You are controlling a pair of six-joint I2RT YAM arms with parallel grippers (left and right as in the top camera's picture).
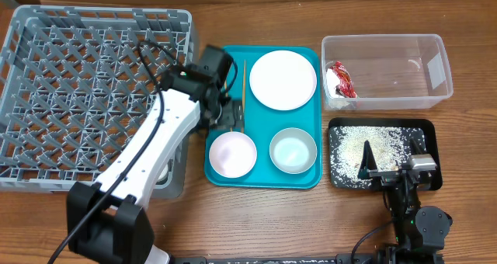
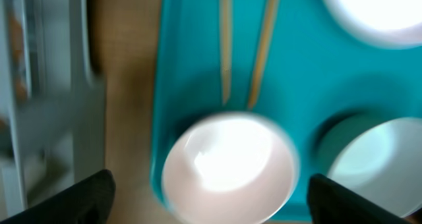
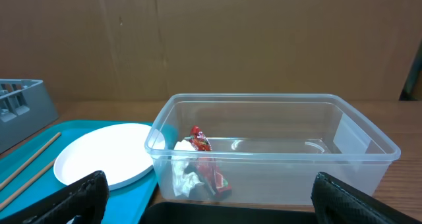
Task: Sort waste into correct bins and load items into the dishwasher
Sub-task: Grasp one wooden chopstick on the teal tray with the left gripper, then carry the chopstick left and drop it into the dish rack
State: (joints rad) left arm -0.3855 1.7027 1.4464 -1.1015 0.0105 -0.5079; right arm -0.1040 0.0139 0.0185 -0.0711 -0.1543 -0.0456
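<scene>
Nearest the robot's base, at 4 o'clock on the wooden table [image 1: 256, 217], the right gripper [image 1: 380, 167] stands over the near part of the shallow black rectangular tray [image 1: 431, 151]. Its fingers are spread wide, with nothing between them. The heap of small white rice-like grains [image 1: 349, 151] lies scattered inside that tray. The fingers do not touch the grains. At mid-table sits the teal rectangular serving tray [image 1: 264, 116]. At its 7 o'clock corner is the small round pinkish-white bowl [image 1: 232, 154], and at 5 o'clock the small round pale greenish-white bowl [image 1: 293, 150], the two near each other but apart. The left gripper [image 2: 211, 201] hangs above the pinkish bowl, fingers parted widely and holding nothing; its wrist view is blurred. Just beyond that bowl lie the two thin wooden chopsticks [image 1: 243, 93], side by side along the tray's 9 o'clock edge. The round white plate [image 1: 283, 79] fills the tray's 12 o'clock end. Farther off at 2 o'clock stands the clear rectangular plastic tub [image 1: 435, 62], with the crumpled red-and-white snack wrapper [image 1: 342, 81] inside at its 9 o'clock end. At 10 o'clock is the large square grey plastic dish rack [image 1: 85, 93].
</scene>
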